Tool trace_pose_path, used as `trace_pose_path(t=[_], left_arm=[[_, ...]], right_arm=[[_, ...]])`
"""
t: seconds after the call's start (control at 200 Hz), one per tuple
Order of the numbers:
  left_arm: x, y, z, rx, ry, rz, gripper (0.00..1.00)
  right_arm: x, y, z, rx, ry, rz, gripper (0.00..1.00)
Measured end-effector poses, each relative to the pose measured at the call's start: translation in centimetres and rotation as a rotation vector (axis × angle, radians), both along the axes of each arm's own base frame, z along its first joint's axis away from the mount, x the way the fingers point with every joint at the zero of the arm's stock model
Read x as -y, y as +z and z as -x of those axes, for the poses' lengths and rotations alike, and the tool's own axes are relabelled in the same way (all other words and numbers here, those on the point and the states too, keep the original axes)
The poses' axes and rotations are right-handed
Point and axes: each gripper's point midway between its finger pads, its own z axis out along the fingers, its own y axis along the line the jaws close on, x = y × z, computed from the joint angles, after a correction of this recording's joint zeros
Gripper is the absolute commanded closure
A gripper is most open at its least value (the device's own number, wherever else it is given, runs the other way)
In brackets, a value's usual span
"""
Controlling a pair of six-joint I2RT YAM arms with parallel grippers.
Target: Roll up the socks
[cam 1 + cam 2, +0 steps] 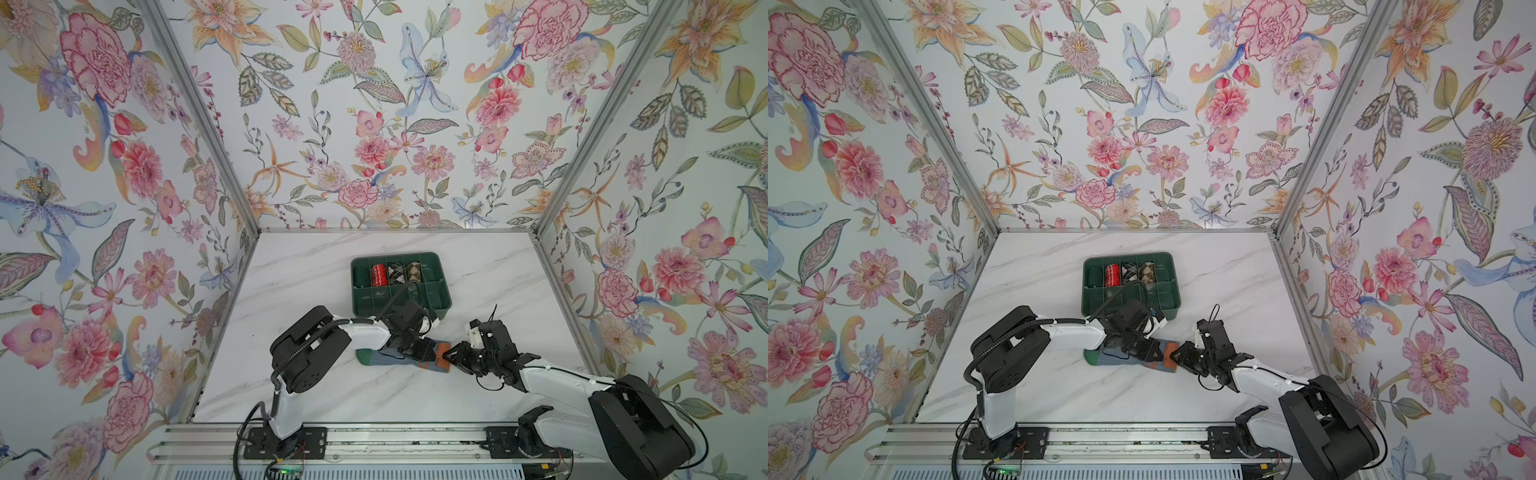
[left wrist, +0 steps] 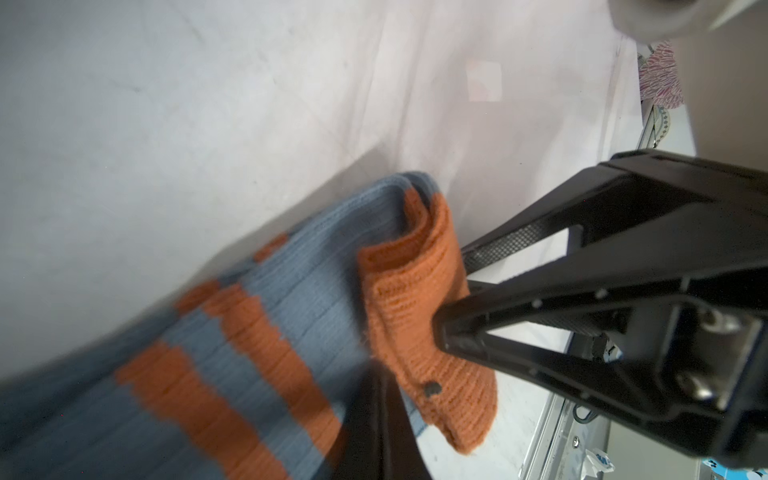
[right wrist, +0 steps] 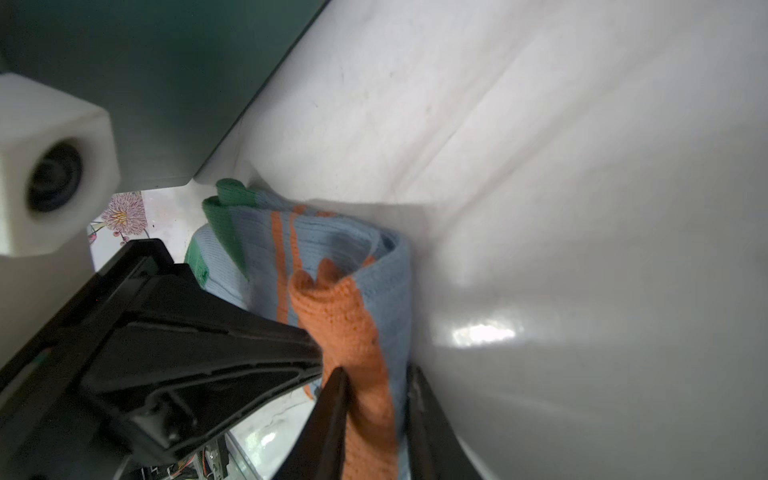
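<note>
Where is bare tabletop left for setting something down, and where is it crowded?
Bare marble flanks the green tray on both sides and runs from the socks to the front rail. Crowded: before the tray, where left gripper and right gripper meet on the socks.

Left arm: base at the bench's front edge, elbow raised, forearm extended toward mid-bench, wrist pitched down. Left gripper (image 1: 430,356): jaws fully closed. Right arm: reaches in low from the front right corner. Right gripper (image 1: 449,355): jaws narrowed, pinching the cuff of the socks (image 1: 386,362), tips just beside the left gripper.
</note>
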Motion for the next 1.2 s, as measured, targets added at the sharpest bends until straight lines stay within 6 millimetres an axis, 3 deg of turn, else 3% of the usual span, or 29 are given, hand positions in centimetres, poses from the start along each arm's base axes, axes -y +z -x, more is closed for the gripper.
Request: trace_pose_path(t=[0.2, 0.49, 0.726, 0.811, 1.071, 1.201], left_arm=[[0.0, 0.0, 0.0, -0.002, 0.004, 0.0, 1.0], [-1.0, 0.9, -0.2, 0.001, 0.026, -0.03, 1.0], [-3.4, 6.3, -2.9, 0.093, 0.098, 0.004, 1.0], [-4.7, 7.3, -3.8, 0.129, 0.12, -0.003, 1.0], [-9.5, 4.9, -2.2, 0.107, 0.151, -0.117, 1.0], [-10.7, 5.7, -1.5, 0.117, 0.164, -0.111, 1.0]], right_arm=[[0.0, -0.1, 0.0, 0.006, 0.012, 0.004, 1.0], [0.5, 0.4, 0.2, 0.015, 0.045, 0.069, 1.0], [1.0, 2.5, -0.8, 0.032, 0.076, 0.183, 1.0], [1.3, 3.0, -0.8, 0.014, 0.095, 0.245, 1.0], [1.5, 3.3, -1.0, -0.062, 0.193, 0.537, 1.0], [1.8, 2.6, -0.8, -0.105, 0.243, 0.697, 1.0]])
